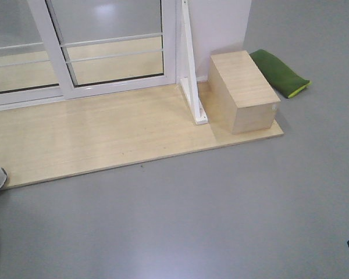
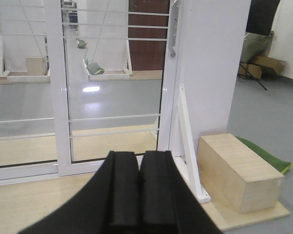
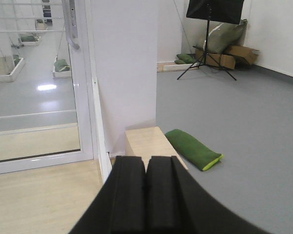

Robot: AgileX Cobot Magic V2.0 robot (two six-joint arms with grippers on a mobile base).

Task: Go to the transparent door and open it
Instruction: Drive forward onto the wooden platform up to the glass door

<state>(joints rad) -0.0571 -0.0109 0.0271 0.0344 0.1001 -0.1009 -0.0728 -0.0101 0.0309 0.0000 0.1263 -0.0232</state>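
Left hand (image 2: pixel 139 192): 2 black fingers pressed together, holding nothing. Right hand (image 3: pixel 146 195): likewise pressed together, empty. The tall clear-glass sliding door in a white frame (image 2: pixel 115 83) stands ahead of both hands, apart from them. Its curved grey metal handle (image 2: pixel 174 34) is on the right stile, which sits against the white wall panel (image 2: pixel 212 68). A pale wooden platform (image 1: pixel 104 133) lies at the door's foot. A light wooden box (image 1: pixel 241 90) occupies the platform's right end, with a green cushion (image 1: pixel 279 72) just beside it.
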